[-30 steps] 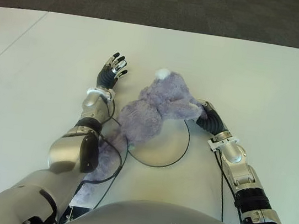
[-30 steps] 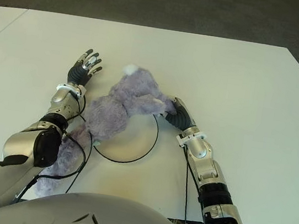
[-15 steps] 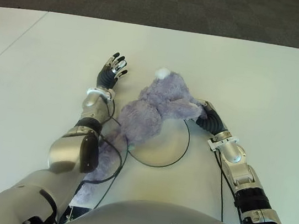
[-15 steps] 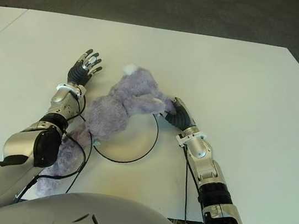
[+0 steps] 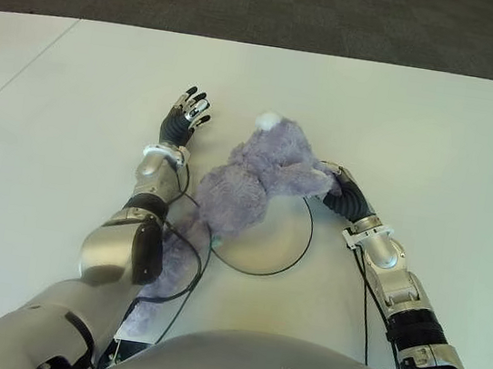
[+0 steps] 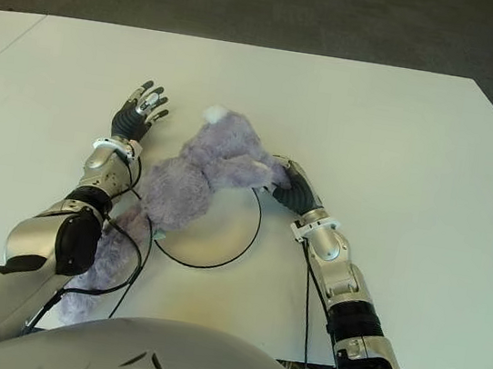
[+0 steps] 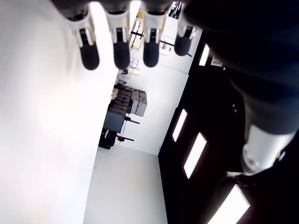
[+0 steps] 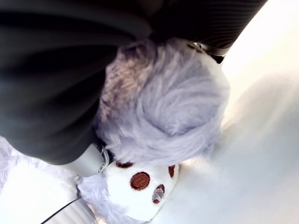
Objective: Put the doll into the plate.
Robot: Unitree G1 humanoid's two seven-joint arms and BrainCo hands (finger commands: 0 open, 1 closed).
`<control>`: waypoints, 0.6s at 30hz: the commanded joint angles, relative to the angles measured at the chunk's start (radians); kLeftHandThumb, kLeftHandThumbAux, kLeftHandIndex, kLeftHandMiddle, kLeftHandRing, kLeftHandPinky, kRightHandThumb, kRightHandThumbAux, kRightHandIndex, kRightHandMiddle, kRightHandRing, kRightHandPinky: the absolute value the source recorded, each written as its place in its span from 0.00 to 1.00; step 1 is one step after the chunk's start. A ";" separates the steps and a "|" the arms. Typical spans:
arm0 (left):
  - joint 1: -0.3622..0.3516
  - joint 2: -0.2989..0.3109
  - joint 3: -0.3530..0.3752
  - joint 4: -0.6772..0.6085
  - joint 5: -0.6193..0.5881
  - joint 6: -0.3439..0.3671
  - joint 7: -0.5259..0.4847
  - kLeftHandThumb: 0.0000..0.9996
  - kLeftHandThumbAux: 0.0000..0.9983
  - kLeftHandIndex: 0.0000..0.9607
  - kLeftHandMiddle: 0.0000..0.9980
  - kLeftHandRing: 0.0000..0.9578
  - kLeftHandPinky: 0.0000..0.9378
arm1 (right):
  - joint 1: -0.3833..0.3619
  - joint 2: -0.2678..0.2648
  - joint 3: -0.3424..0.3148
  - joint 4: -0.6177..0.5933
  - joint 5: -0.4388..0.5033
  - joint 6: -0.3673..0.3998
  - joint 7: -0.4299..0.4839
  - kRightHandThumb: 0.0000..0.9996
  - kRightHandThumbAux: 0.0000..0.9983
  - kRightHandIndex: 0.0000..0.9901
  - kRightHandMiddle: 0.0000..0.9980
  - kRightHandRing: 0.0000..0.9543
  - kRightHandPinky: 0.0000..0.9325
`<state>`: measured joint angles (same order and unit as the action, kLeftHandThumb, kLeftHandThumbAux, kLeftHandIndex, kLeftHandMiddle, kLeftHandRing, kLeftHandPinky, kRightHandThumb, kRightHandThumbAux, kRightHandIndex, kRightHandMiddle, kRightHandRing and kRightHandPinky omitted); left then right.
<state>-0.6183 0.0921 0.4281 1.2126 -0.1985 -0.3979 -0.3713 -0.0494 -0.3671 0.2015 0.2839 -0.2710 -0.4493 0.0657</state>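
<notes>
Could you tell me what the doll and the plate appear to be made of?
Doll, held by the right hand: soft plush, shown by its long fluffy lilac pile. Plate: smooth, matte, off-white with a thin dark rim, probably plastic or ceramic; the look leaves it open.

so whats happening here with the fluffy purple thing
The robot's right hand is gripping a limb of the purple plush doll, which lies on the white table draped across the far left edge of the round plate, mostly not inside it. The left hand shows to the left of the doll, fingers spread, holding nothing.
</notes>
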 commanded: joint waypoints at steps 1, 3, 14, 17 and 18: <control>0.217 -0.068 0.027 0.139 -0.022 0.144 0.005 0.00 0.63 0.09 0.13 0.13 0.17 | 0.295 0.049 0.076 0.027 -0.028 -0.086 -0.042 0.69 0.73 0.44 0.78 0.83 0.87; 0.217 -0.068 0.028 0.139 -0.023 0.145 0.004 0.00 0.63 0.09 0.12 0.13 0.17 | 0.304 0.047 0.078 0.015 -0.034 -0.108 -0.058 0.69 0.73 0.44 0.80 0.85 0.89; 0.219 -0.066 0.017 0.138 -0.010 0.136 0.006 0.00 0.63 0.07 0.11 0.11 0.15 | 0.271 0.044 0.070 0.076 -0.078 -0.239 -0.134 0.70 0.73 0.44 0.86 0.90 0.91; 0.217 -0.065 0.014 0.139 -0.006 0.137 0.013 0.00 0.63 0.08 0.11 0.12 0.17 | 0.267 0.044 0.069 0.082 -0.082 -0.244 -0.137 0.70 0.73 0.44 0.86 0.90 0.90; 0.217 -0.065 0.013 0.139 -0.005 0.137 0.016 0.00 0.63 0.08 0.11 0.12 0.17 | 0.267 0.044 0.069 0.083 -0.082 -0.245 -0.138 0.70 0.73 0.44 0.86 0.90 0.90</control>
<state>-0.6202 0.0870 0.4284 1.2124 -0.1982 -0.3969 -0.3712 0.0269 -0.3776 0.2083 0.1960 -0.3328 -0.6652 -0.0528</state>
